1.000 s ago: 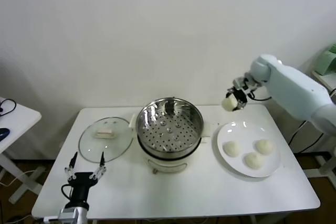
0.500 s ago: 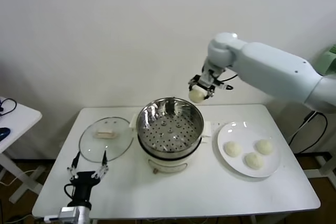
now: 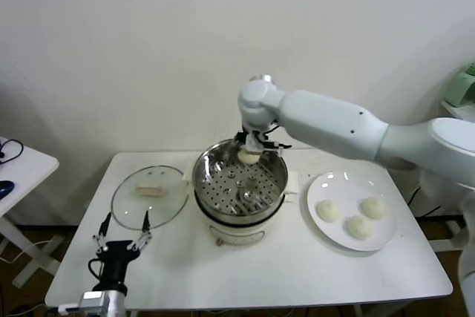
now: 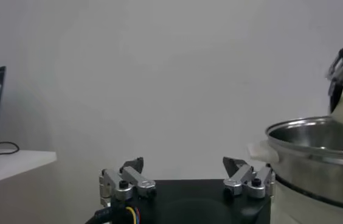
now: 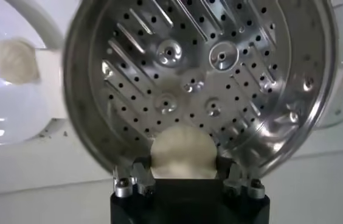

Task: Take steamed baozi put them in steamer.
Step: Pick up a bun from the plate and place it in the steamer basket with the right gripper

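Over steamer [image 3: 240,183] rear rim: right gripper [image 3: 250,155] clamped on one baozi [image 3: 249,157], held above perforated tray [image 5: 208,91]; tray bare. Plate [image 3: 326,224] right of steamer holds three baozi [image 3: 358,226]. Glass lid [image 3: 148,197] flat on table left of steamer. Left gripper [image 3: 121,237] parked at front-left table edge, fingers spread, holding nothing.

The steamer [image 3: 240,183] is gleaming as polished, perforated steel. Smooth, matt dough baozi [image 3: 249,156] are contrasting with a glossy white plate [image 3: 326,229] and clear glass lid [image 3: 148,197].
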Robot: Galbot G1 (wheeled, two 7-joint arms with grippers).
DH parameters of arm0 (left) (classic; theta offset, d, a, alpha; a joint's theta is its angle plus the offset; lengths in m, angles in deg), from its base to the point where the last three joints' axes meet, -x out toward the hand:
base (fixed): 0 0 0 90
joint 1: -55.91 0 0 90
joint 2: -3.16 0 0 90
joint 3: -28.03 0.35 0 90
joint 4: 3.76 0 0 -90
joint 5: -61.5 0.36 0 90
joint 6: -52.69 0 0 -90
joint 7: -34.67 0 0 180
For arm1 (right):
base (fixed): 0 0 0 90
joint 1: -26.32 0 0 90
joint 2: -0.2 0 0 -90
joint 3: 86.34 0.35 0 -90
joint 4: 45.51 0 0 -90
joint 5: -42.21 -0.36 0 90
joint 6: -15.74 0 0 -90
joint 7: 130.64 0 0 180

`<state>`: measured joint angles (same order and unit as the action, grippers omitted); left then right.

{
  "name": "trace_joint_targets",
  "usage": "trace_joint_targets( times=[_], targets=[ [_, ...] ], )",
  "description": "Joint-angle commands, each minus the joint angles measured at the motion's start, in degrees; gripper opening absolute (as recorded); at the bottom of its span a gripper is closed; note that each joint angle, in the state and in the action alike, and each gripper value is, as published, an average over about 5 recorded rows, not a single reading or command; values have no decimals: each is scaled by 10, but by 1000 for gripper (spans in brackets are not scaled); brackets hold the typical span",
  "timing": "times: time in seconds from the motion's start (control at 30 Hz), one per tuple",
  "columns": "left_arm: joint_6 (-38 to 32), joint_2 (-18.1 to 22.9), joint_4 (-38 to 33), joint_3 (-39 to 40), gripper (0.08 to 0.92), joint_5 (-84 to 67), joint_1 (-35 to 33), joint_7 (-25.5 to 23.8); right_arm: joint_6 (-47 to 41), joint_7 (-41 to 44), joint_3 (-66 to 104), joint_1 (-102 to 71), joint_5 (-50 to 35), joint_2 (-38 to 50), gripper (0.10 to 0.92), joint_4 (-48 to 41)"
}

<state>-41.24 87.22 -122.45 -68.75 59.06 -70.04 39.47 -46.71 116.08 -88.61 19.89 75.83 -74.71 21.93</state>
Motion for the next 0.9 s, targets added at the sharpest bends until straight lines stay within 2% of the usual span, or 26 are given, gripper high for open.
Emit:
trace_joint_targets(
  times=[0.03,0.6,0.9],
  targets=[
    [2,-1,0,-3,823,-8,0,2,25,-2,16,-54,78,-56,687,-57],
    [1,-6,18,-1,823,-10,9,3,23,-8,26,-70,99,-53,696,-73],
    [0,-3,18,4,823,-14,12,2,28,-9,31,-61,88,-54,817,-68]
  ],
)
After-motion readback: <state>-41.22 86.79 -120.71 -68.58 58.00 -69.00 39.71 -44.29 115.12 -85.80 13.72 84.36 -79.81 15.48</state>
